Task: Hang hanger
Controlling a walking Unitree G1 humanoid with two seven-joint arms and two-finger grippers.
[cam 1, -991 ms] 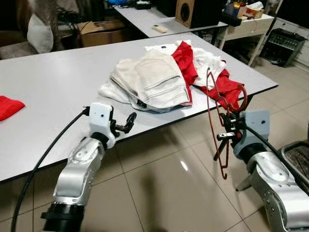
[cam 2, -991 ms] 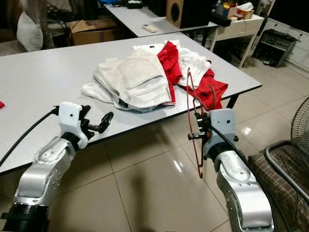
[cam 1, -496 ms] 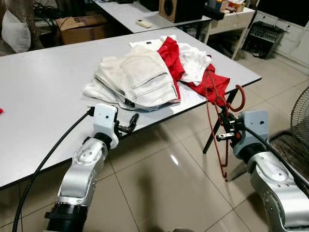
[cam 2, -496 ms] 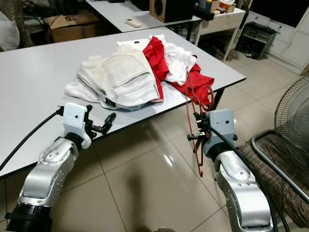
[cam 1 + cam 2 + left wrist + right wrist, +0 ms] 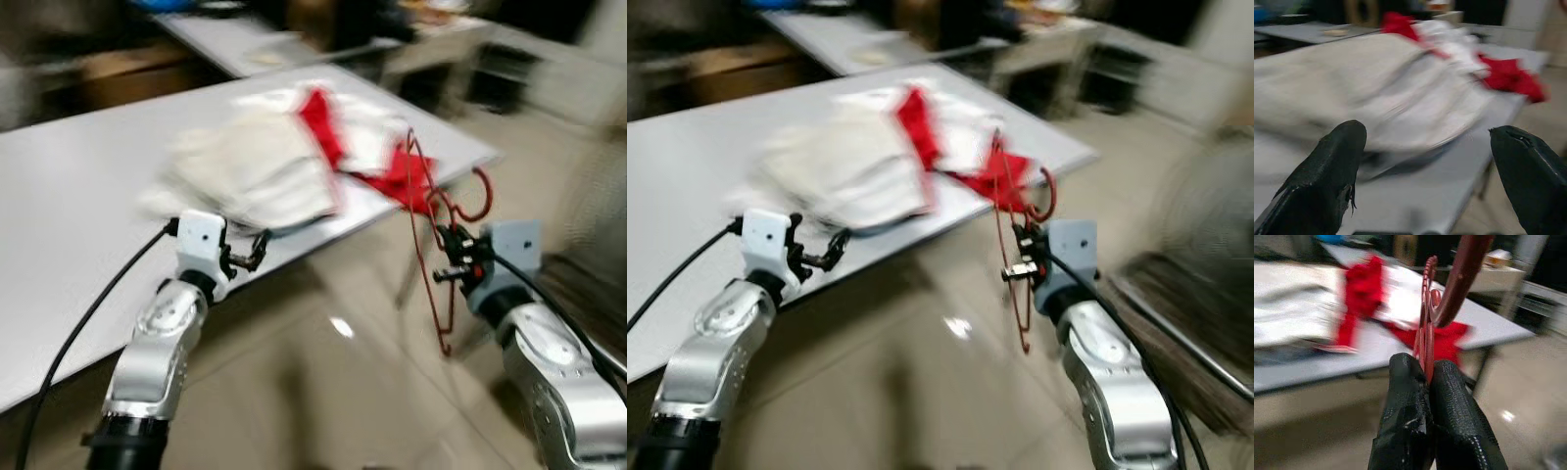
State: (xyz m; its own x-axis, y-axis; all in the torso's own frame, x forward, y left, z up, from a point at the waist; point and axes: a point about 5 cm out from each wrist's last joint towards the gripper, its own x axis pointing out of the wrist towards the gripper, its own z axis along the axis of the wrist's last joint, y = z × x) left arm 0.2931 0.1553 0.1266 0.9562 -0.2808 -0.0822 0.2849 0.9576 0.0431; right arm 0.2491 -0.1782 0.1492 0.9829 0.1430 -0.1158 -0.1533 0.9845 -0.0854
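A dark red wire hanger (image 5: 431,235) hangs upright off the table's right corner, its hook (image 5: 478,196) curling to the right. My right gripper (image 5: 453,271) is shut on the hanger near its neck; in the right wrist view both fingers (image 5: 1425,406) pinch the red wire (image 5: 1425,333). My left gripper (image 5: 253,253) is open at the table's front edge, just before the heap of beige clothes (image 5: 250,176), with nothing between its fingers (image 5: 1327,171). The frames are blurred.
A grey table (image 5: 78,196) carries the beige pile, white cloth and red garments (image 5: 397,171) at its right end. Further tables (image 5: 245,39) stand behind. Tiled floor (image 5: 323,382) lies below; a dark basket-like thing (image 5: 1195,323) sits at the right.
The whole picture has shifted and blurred, so the camera has moved. Both arms keep their poses; the hanger stays held in the right gripper.
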